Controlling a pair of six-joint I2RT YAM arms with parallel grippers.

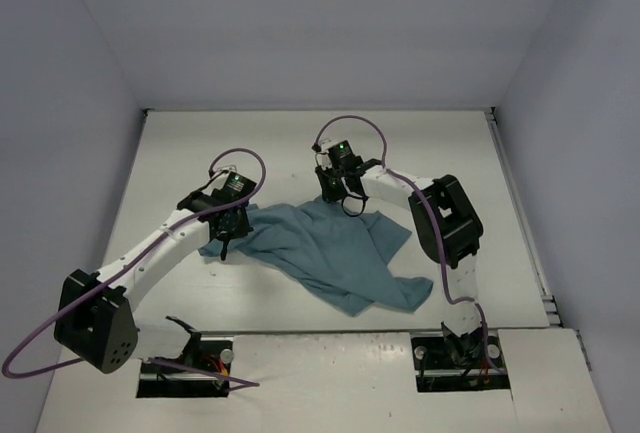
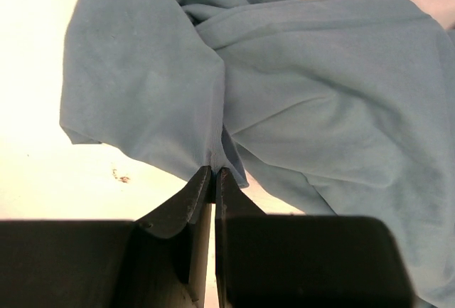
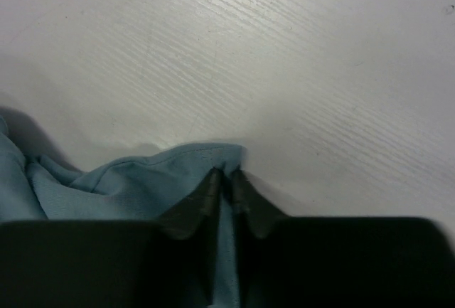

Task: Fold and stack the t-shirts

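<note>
A crumpled teal t-shirt [image 1: 335, 253] lies in the middle of the white table. My left gripper [image 1: 224, 248] is at the shirt's left edge, and in the left wrist view it [image 2: 214, 171] is shut on a pinched fold of the t-shirt [image 2: 320, 94] near its hem. My right gripper [image 1: 340, 201] is at the shirt's far edge. In the right wrist view it [image 3: 224, 174] is shut on the hemmed edge of the t-shirt [image 3: 128, 180], with cloth running down between the fingers.
The white table [image 1: 180, 153] is bounded by grey walls at the back and sides. A raised white ledge [image 1: 330, 353] with both arm bases runs along the near edge. Purple cables loop over each arm.
</note>
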